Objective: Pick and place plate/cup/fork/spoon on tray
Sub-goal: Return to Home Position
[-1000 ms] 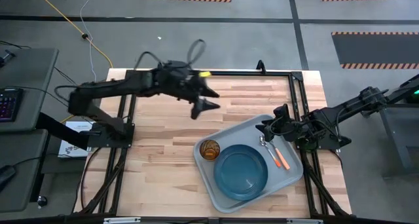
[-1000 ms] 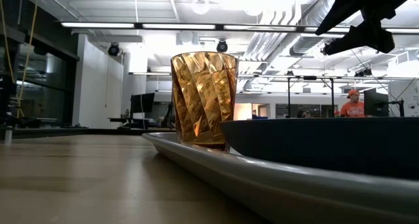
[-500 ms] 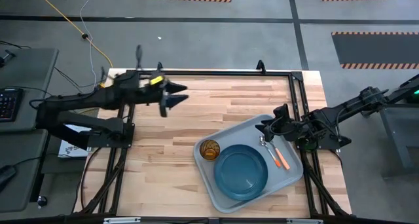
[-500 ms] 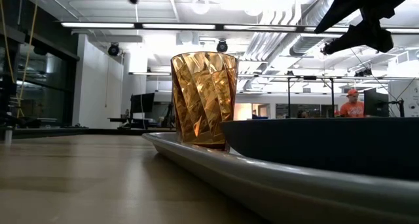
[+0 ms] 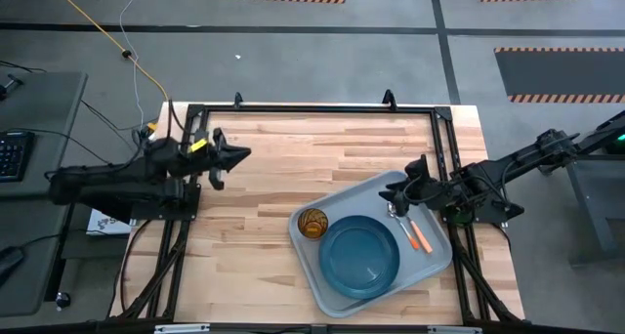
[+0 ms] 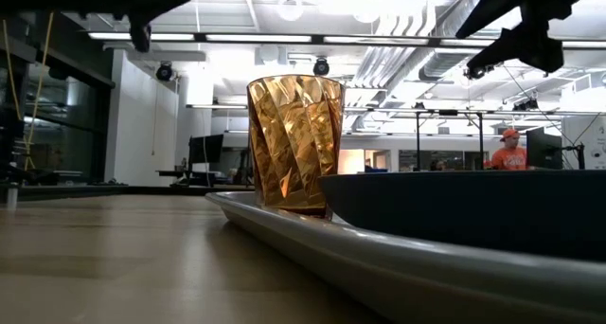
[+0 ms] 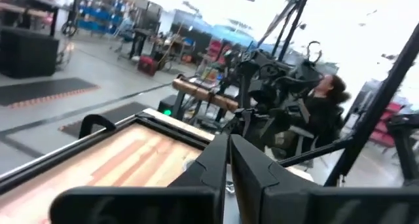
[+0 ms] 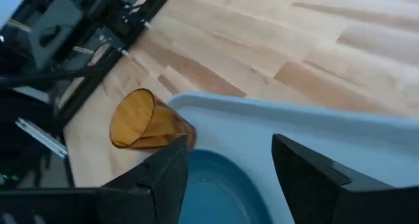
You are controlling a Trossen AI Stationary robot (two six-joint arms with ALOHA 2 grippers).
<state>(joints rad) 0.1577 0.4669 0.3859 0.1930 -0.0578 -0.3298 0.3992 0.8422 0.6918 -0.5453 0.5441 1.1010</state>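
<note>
The tray lies askew on the right half of the surface. The plate sits in it, filling most of the near part. The cup stands upright in the tray's left corner, just beside the plate's rim; whether the two touch I cannot tell. The spoon and the fork lie side by side on the strip of tray to the right of the plate, the spoon nearer the plate, the fork nearer the tray's rim, both flat.

The right gripper hangs over the tray's far right corner, high above the spoon's far end. Its fingers stand apart and hold nothing; the cup, the tray's rim and the plate's edge show beyond the gap in the right wrist view.

The left gripper is above the far left part of the surface, well apart from the tray, its arm folded over the left edge. Its fingers are pressed together with nothing between them.
</note>
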